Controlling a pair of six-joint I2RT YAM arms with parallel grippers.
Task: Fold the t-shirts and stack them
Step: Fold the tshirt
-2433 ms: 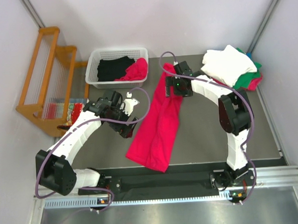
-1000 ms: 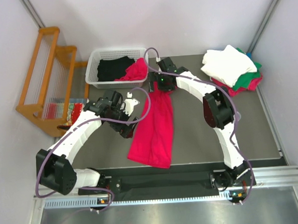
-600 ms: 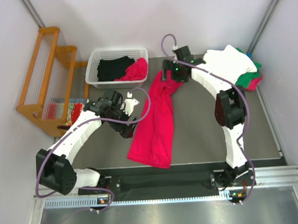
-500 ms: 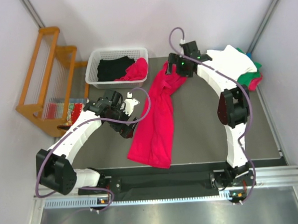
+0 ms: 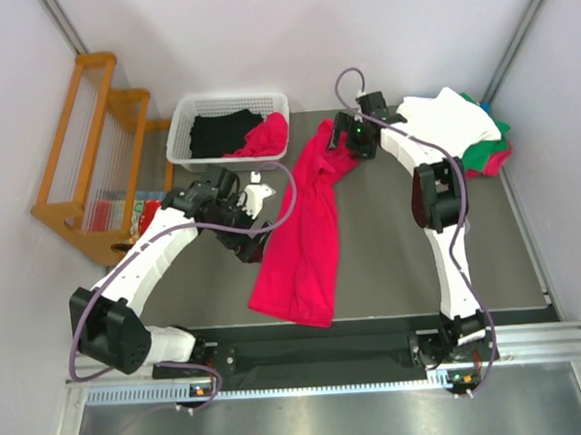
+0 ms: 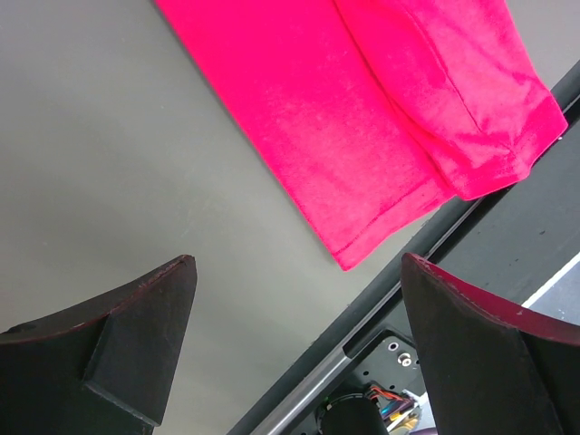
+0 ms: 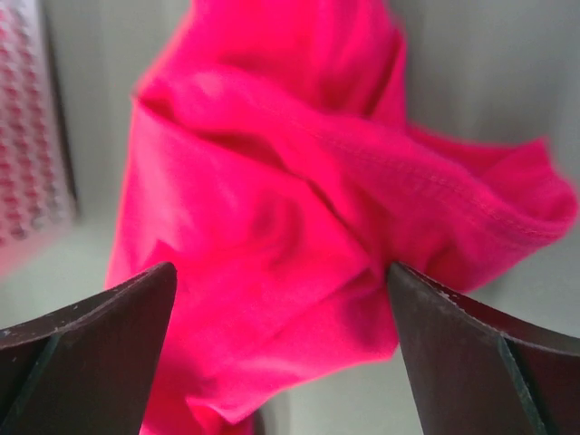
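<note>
Smoothing the bunched collar end of the red tee (image 5: 306, 226) comes first: both grippers, right (image 5: 350, 141) and left (image 5: 245, 237), gape wide (holding nothing), so pinch opposite corners.

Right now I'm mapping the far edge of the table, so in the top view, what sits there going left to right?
Wooden rack → white basket → bunched top of the crimson t-shirt → right gripper → stacked t-shirts.

A robotics lab test cell: two white-and-black arms (image 5: 156, 259) are bolted to an aluminium rail (image 5: 309, 380) at 6 o'clock of a grey counter (image 5: 390, 251), boxed in by plain white partition walls (image 5: 261, 34), with exposed cables (image 5: 280, 194) looping overhead.
</note>
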